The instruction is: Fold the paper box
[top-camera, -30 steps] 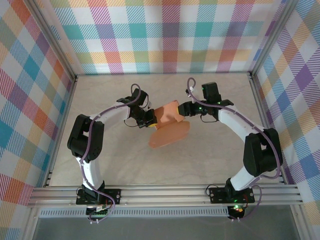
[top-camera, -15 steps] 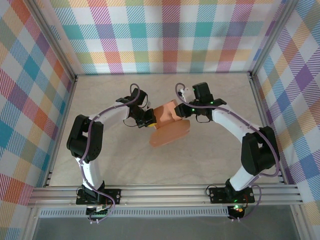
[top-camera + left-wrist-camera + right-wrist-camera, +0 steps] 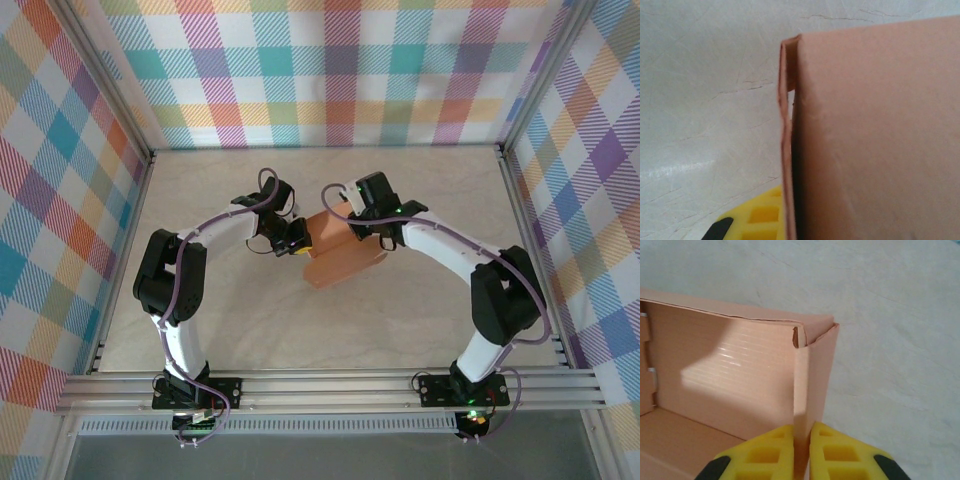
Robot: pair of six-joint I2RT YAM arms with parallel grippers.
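A second ago the right gripper (image 3: 355, 231) stood off the right side of the paper box (image 3: 345, 262), jaws apart, and a rounded panel splayed out from the box's near side. Now that arm has swung in over the box's far right corner, its jaws have closed, and the box is still open, its panel splayed out from the near side. The left gripper (image 3: 298, 243) has kept its place at the box's left edge, closed on the wall there. The right wrist view shows the open ribbed inside and yellow fingers (image 3: 832, 447) pinching an upright wall. The left wrist view gives the plain outer face, a doubled edge and one yellow finger (image 3: 757, 217) beside it.
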